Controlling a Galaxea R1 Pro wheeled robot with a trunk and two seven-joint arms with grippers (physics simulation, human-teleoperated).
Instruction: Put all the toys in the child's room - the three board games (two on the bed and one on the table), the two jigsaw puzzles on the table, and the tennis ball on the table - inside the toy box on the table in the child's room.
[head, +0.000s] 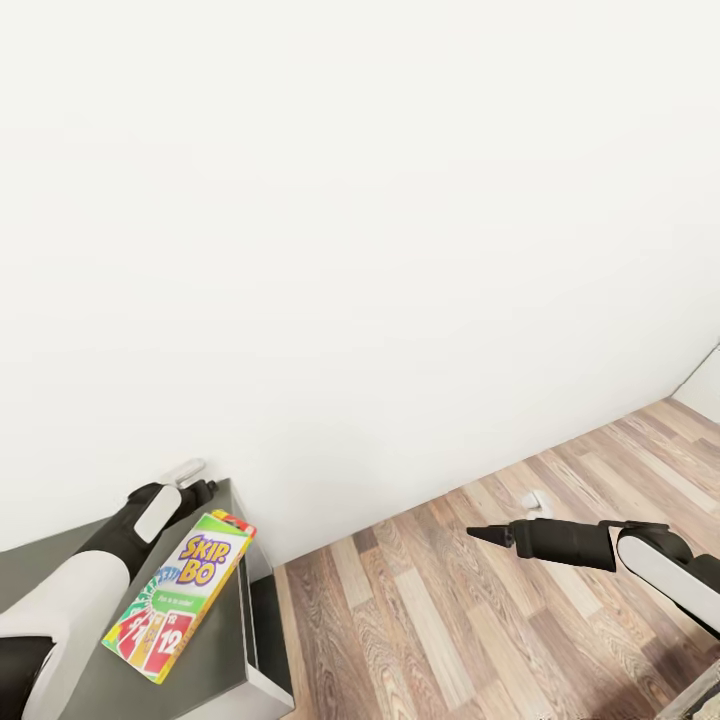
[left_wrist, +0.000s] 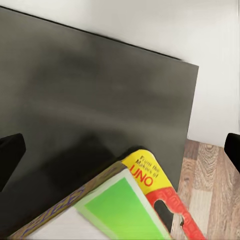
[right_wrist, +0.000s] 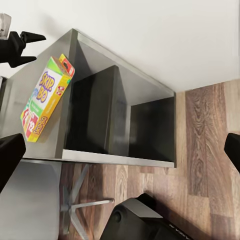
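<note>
Your left pincer (head: 203, 487) hovers open past the SKIP-BO box (head: 180, 594) on the dark bench (head: 225, 640). Your right pincer (head: 483, 534) is wide open.

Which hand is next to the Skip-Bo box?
The left hand, over the dark cabinet top just beyond the Skip-Bo box. The right hand hangs over bare wood floor.

Left arm (head: 70, 600): glossy white forearm shell at 8 o'clock in the head view, joined to a black wrist section carrying a light-grey oval panel; left tool (head: 205, 487) black, topped by a small pale-grey block. Right arm (head: 670, 570): white shell at 4 o'clock, then a black cylindrical wrist; right tool (head: 490, 535) black, tapering to pointed fingertips. Robot base (right_wrist: 137, 222): dark rounded housing.
</note>
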